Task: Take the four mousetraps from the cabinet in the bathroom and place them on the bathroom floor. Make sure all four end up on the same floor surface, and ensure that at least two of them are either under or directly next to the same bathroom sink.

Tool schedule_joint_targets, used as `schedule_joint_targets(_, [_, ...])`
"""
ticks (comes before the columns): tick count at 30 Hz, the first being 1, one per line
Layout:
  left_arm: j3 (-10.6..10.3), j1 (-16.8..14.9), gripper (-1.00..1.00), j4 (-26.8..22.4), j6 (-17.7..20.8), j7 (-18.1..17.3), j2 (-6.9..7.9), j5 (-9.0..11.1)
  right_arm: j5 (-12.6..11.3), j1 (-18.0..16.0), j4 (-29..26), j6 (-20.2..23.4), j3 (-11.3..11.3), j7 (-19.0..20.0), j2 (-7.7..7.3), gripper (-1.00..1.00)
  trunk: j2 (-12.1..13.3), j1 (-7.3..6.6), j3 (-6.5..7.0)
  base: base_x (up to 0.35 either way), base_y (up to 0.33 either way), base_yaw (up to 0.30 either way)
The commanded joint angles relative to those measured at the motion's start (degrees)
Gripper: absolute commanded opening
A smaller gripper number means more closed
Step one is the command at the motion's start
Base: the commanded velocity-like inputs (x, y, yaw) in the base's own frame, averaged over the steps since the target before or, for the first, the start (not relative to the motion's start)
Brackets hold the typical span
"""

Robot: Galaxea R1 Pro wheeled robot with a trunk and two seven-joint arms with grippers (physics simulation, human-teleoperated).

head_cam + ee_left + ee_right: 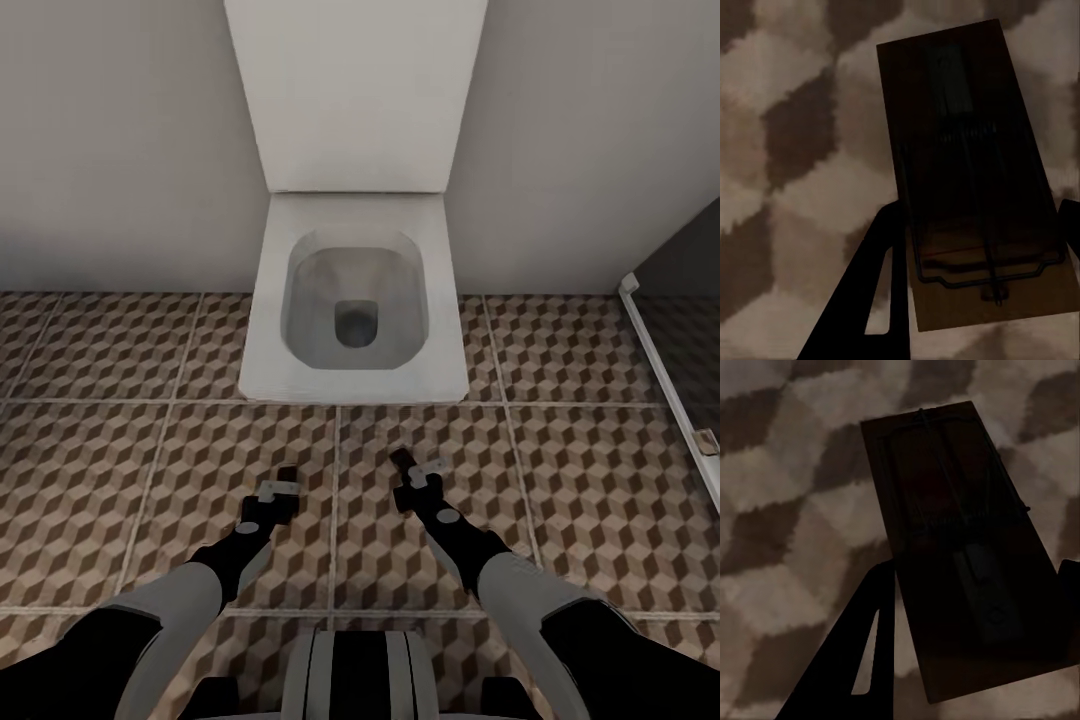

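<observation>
1. Fingers [870, 285] of the left gripper [282, 484] pinch a mousetrap [975, 172]; the left wrist view shows the board clamped between them, one end sticking out past the tips over the bathroom floor [120, 350].
2. Fingers [870, 637] of the right gripper [412, 466] likewise pinch a second mousetrap [960, 555], its wire parts facing the camera and the board reaching beyond the tips.
3. Both grippers hover above the tiles, just in front of a white toilet [350, 300], so this looks like the carrying step, with two traps in hand.
4. I judge the next move calls for turning the base toward the sink, then lowering each board flat before letting go beside or under it.
</observation>
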Motion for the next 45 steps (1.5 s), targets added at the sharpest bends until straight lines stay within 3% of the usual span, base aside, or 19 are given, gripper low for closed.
schedule_joint_targets(1, [-0.5,-0.03,-1.0,0.07,-0.17,0.38,0.01,0.25,-0.13,-0.03,0.08,-0.19,0.26,-0.14,0.0,-1.0,-0.01,0.01,-0.03,0.16,0.0,0.0])
schedule_joint_targets(22, [-0.5,-0.03,-1.0,0.09,-0.27,0.33,-0.08,0.25,-0.13,-0.03,0.08,-0.19,0.26,-0.14,0.01,-1.0,-0.01,0.01,-0.03,0.056,0.0,0.0])
schedule_joint_targets(23, [-0.5,-0.03,-1.0,0.08,-0.27,0.34,-0.13,0.25,-0.13,-0.02,0.08,-0.19,0.26,-0.14,0.02,1.0,-0.01,0.01,-0.03,0.0,0.0,0.0])
schedule_joint_targets(45, [-0.5,0.58,-1.0,0.14,-0.36,0.22,-0.29,0.25,-0.13,-0.03,0.08,-0.19,0.26,-0.13,0.0,1.0,-0.01,0.01,-0.03,0.0,0.0,0.0])
